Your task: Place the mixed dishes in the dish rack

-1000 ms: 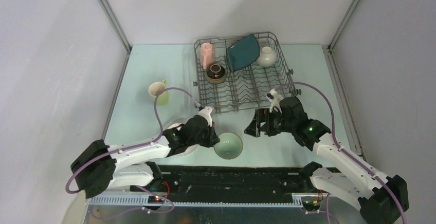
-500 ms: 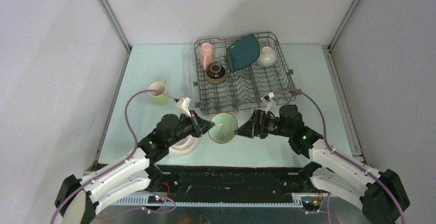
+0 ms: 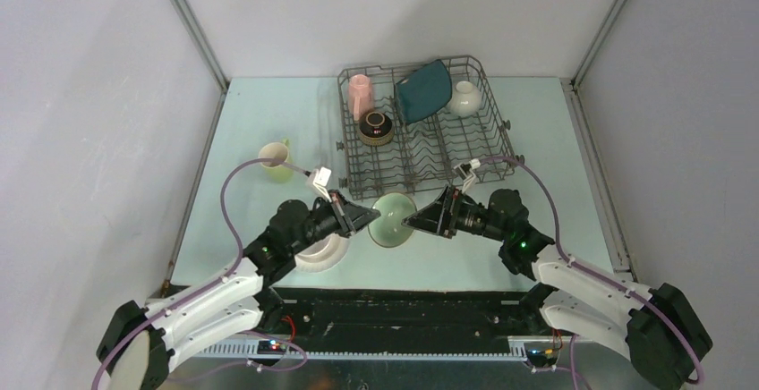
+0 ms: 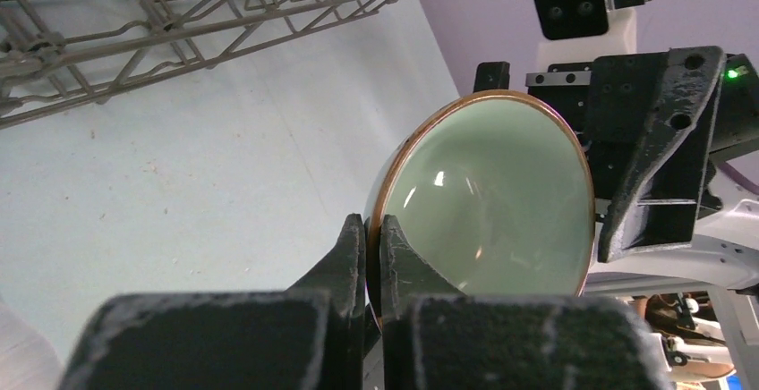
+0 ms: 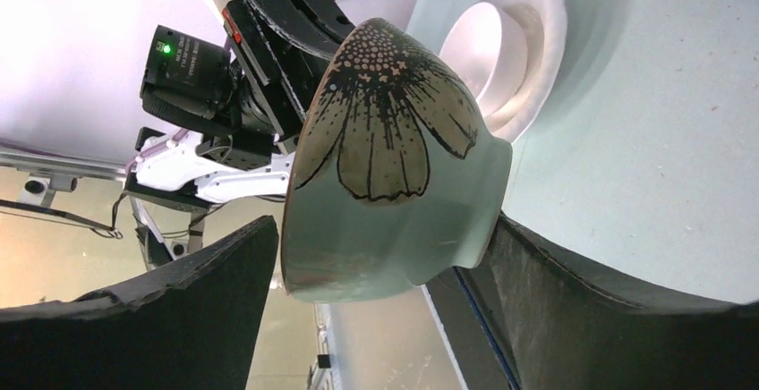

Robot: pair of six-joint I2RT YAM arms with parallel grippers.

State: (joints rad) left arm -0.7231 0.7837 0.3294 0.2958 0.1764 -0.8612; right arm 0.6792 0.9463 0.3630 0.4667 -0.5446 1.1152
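Two grippers meet low over a pale blue-green surface [image 3: 268,113], closed in by plain grey wall panels [image 3: 98,95] and slanting metal corner posts [image 3: 192,23]. Between them, lifted off the surface and tipped on its side, hangs the pale green ceramic bowl [image 3: 392,220], which has a brown rim and a dark flower painted outside. The left gripper [image 3: 365,220] is clenched on its rim, one finger inside and one outside. The right gripper [image 3: 413,221] faces it with jaws spread wide, one finger by the rim and one by the foot; I cannot tell whether they press it.

Just beyond both grippers stands the large dark grey wire dish rack [image 3: 421,162], its near wall between the bowl and the tines. At the rack's far end sit a pink mug [image 3: 361,95], a dark teal squarish plate [image 3: 422,91] leaning on edge, and a white bowl [image 3: 464,98]. A brown bowl [image 3: 377,127] is one row nearer.

Beyond the left gripper and to its left, a yellow-green mug [image 3: 277,161] stands apart from the rack. Behind that gripper, under its arm, lies a round white plate [image 5: 550,32] with a pale bowl [image 5: 488,55] resting in it. A purple cable [image 3: 228,193] loops off each wrist.
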